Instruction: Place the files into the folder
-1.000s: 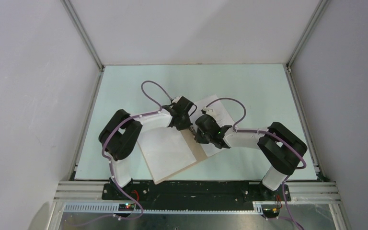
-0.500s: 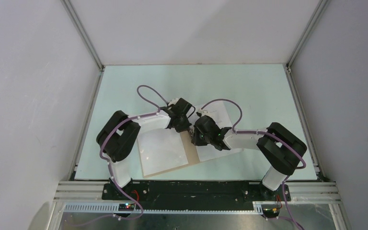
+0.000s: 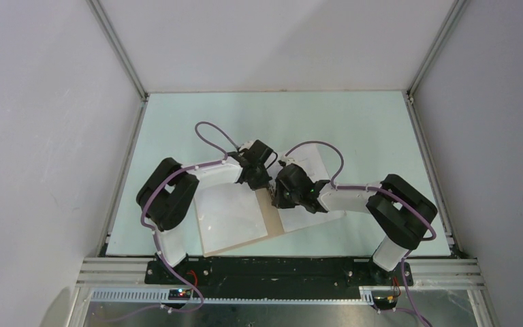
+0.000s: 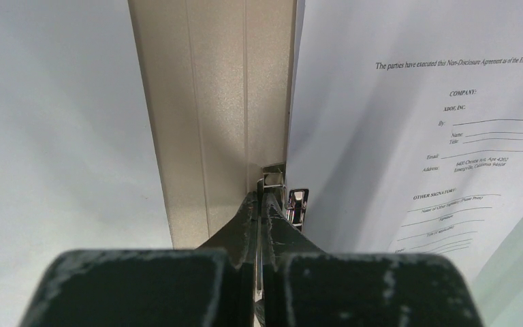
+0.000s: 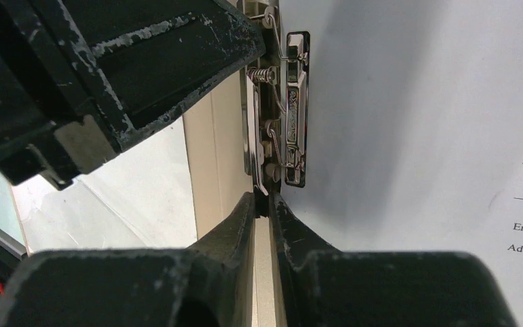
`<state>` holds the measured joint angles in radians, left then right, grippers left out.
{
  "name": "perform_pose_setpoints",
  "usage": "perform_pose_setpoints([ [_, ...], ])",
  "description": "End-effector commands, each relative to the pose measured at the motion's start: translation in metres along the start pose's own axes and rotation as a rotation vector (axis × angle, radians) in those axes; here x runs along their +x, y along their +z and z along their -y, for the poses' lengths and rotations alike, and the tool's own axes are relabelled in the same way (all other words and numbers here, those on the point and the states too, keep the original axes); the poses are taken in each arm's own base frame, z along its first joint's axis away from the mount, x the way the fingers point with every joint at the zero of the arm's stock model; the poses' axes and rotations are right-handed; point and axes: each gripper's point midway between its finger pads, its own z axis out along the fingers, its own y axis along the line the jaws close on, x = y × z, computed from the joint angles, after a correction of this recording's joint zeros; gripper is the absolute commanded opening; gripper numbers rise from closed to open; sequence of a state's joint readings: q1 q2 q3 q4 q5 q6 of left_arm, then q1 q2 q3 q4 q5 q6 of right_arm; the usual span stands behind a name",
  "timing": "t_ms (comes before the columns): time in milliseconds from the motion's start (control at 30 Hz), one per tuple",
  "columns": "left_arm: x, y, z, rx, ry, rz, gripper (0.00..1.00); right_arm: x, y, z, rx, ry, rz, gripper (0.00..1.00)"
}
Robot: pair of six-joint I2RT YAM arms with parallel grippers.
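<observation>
Brown card shows down the middle of the open folder (image 3: 271, 218), which lies flat on the tabletop (image 3: 354, 129) under both claws. The left claw (image 4: 259, 197) is squeezed tight, its tips touching the metal clip (image 5: 294, 109). White files (image 3: 228, 218) lie on both sides of it. The right claw (image 5: 263, 201) faces it, nearly closed, and pinches the clip's thin lever. A printed sheet (image 5: 449, 136) lies just beside it.

files (image 3: 228, 218) on folder (image 3: 270, 221), apparently flanking spine clip (image 5: 295, 109)

Overhead camera looks down; both wrist cameras closely share the folder clip (image 5: 294, 109).
</observation>
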<state>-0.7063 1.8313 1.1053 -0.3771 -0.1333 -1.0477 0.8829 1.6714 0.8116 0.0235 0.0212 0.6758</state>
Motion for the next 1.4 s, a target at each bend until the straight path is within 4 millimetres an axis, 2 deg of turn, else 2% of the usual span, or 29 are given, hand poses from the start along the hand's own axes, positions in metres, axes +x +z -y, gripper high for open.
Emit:
perform_pose_setpoints([
  [0,0.026,0.001,-0.044,-0.153,0.048,-0.083,0.0,0.036,-0.011,0.02,0.067,-0.04,-0.151,0.15],
  [300,0.024,0.0,-0.04,-0.143,0.056,-0.083,0.0,0.032,-0.015,0.014,0.051,-0.039,-0.143,0.24],
  [533,0.021,-0.002,-0.035,-0.126,0.079,-0.079,0.0,0.023,-0.021,0.01,0.038,-0.034,-0.126,0.27],
  [767,0.008,-0.011,-0.018,-0.066,0.142,-0.069,0.02,-0.001,-0.043,0.002,0.005,-0.019,-0.061,0.36],
  [967,-0.013,-0.03,0.006,0.021,0.175,-0.043,0.21,-0.029,-0.055,0.004,0.048,-0.058,0.036,0.49],
  [1033,-0.019,-0.037,0.014,0.051,0.186,-0.034,0.32,-0.034,-0.053,0.004,0.071,-0.081,0.044,0.53],
  [1133,-0.03,-0.052,0.021,0.09,0.181,-0.018,0.43,-0.039,-0.046,0.004,0.115,-0.129,0.053,0.57],
  [1200,-0.042,-0.063,0.018,0.106,0.159,0.004,0.47,-0.047,-0.043,-0.004,0.129,-0.166,0.072,0.6],
  [1233,-0.049,-0.064,0.008,0.092,0.136,0.013,0.51,-0.046,-0.037,-0.004,0.152,-0.186,0.071,0.61],
  [1267,-0.058,-0.074,0.005,0.104,0.116,0.043,0.53,-0.053,-0.037,-0.007,0.166,-0.206,0.084,0.62],
  [1300,-0.066,-0.075,-0.013,0.079,0.08,0.054,0.59,-0.049,-0.031,-0.006,0.186,-0.225,0.072,0.62],
  [1333,-0.076,-0.088,-0.018,0.091,0.054,0.092,0.62,-0.053,-0.029,-0.01,0.192,-0.245,0.074,0.63],
  [1367,-0.083,-0.086,-0.041,0.058,0.01,0.102,0.7,-0.05,-0.024,-0.01,0.214,-0.267,0.064,0.64],
])
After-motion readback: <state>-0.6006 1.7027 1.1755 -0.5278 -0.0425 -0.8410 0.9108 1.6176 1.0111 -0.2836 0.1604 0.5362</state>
